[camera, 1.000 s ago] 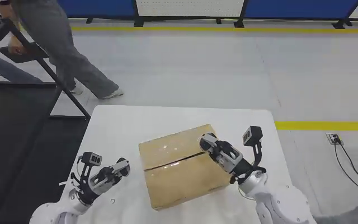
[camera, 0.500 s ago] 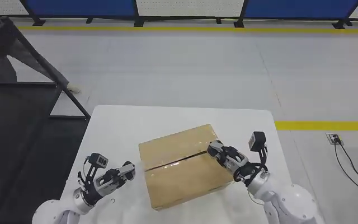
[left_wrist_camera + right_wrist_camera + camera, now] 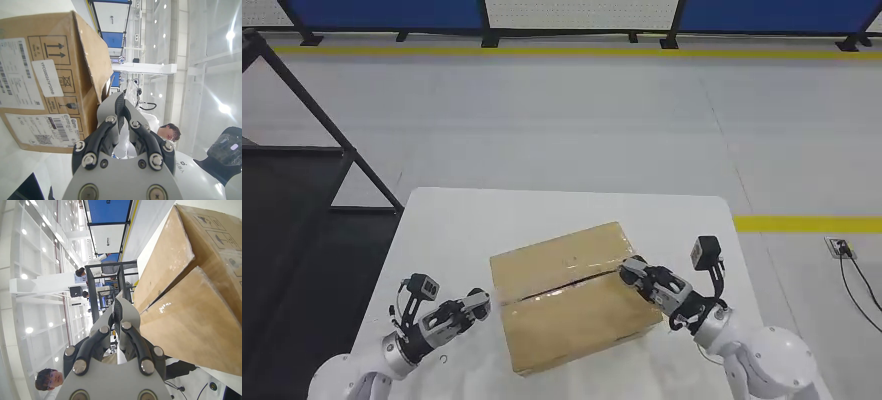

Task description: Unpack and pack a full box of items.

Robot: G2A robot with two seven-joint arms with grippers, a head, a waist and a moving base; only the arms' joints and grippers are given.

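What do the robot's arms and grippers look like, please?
Both arms are glossy white rounded shells. The left gripper and right gripper match: pale grey base, black linkage bars with silver bolts, pale fingers with black ribbed pads.

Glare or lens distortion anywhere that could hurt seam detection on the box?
Top view: even light, faint sheen along the cardboard box seam. Left wrist view: ceiling lights flare. Right wrist view: glints on the box flaps, fisheye bows the shelving.
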